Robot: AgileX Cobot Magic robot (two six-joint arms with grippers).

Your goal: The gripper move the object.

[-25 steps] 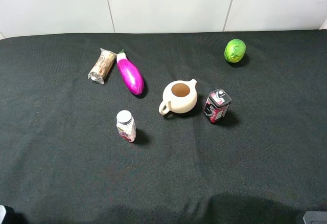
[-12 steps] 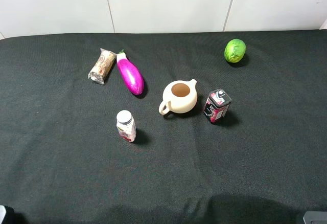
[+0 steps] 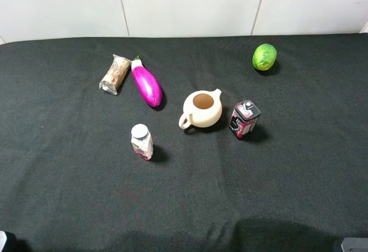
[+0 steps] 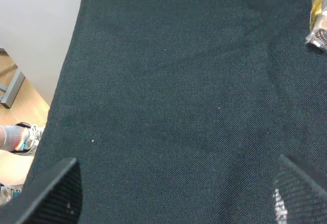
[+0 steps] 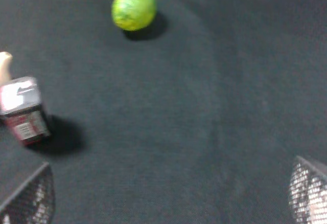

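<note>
Going left to right on the worktop (image 3: 69,194), we see a wrapped snack (image 3: 115,74), a purple eggplant (image 3: 146,83), a small bottle (image 3: 141,141), a cream teapot (image 3: 202,109), then the object (image 3: 244,119), a little black carton standing up just beside the teapot. A green ball (image 3: 264,57) sits well apart, farther back.

Our left gripper (image 4: 173,198) has its fingers (image 4: 51,196) wide apart, holding nothing. Our right gripper (image 5: 168,198) is wide too, and empty.

We think the carton is light, stiff and easy to tip. We should pinch its flat sides, low on the body, away from the teapot.

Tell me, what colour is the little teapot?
Cream teapot, brown inside; clearest in the exterior high view.
</note>
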